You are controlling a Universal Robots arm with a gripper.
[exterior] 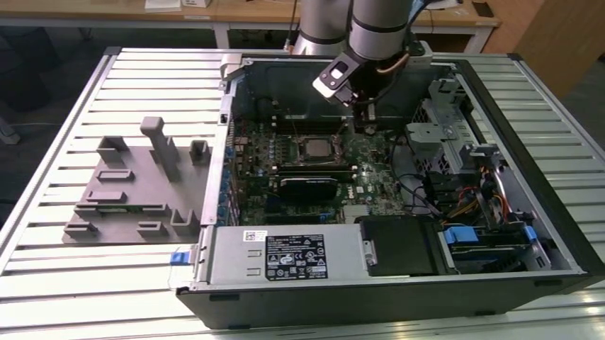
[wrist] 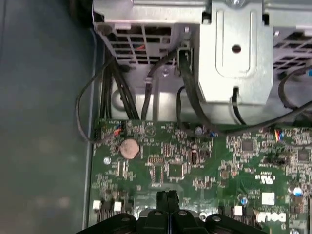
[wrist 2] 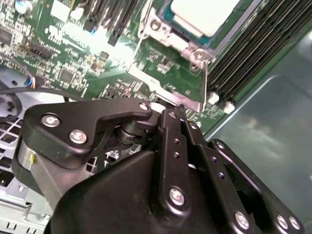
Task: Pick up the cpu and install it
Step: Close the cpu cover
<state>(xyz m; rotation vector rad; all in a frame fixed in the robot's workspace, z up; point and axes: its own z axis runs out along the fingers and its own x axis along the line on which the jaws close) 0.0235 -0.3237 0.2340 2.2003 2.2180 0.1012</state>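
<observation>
Slatted metal table (exterior: 57,234) is occupied by an open computer case (exterior: 378,301). The gripper (wrist: 168,196) is held clenched and empty over the motherboard (wrist: 175,168). The cpu (wrist 2: 204,14) is seen seated in its socket, just beyond the fingertips.

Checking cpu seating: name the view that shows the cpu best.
Exterior view: the whole cpu shows, lying in its socket. The second wrist view shows part of the cpu, cut off at the picture's edge.

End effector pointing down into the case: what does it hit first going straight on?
The end effector would probably meet the motherboard first, right beside the metal socket frame, off the cpu. Depth is unclear; the frame's edge could come first.
</observation>
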